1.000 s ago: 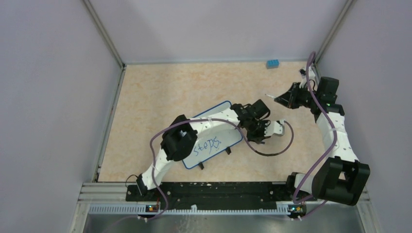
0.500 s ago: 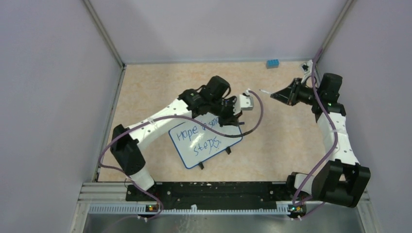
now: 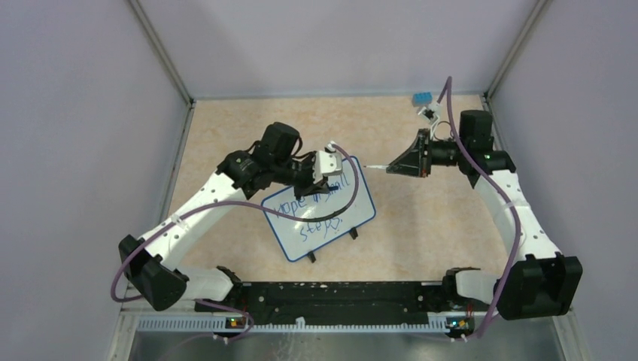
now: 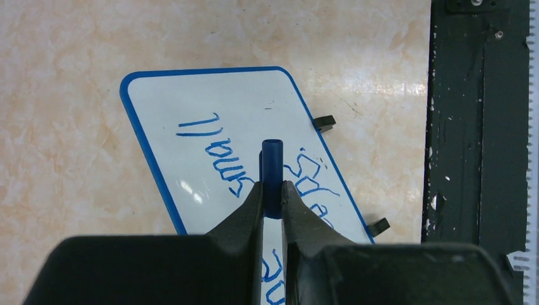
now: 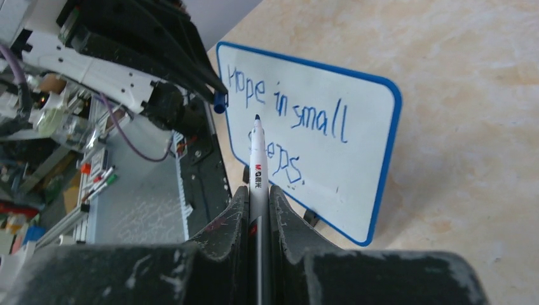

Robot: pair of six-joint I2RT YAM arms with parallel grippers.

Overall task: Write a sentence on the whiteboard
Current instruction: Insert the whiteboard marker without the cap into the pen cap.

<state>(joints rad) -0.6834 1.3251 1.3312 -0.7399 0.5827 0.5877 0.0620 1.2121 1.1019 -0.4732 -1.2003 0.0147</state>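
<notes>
Whiteboard lying mid-desk, blue sentence "Hope in small steps.", top line partly hidden from above by left hand clamped on blue cap, right hand gripping white marker, barrel masking letters of "steps"

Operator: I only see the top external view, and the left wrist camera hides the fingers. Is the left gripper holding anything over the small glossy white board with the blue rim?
Observer: Yes. The left wrist view shows the left gripper shut on a small blue marker cap, above the whiteboard.
Operator: And the thin white thing in the right gripper, is it capped?
Observer: No. In the right wrist view the right gripper clamps a slim white marker with its dark tip bare.
</notes>
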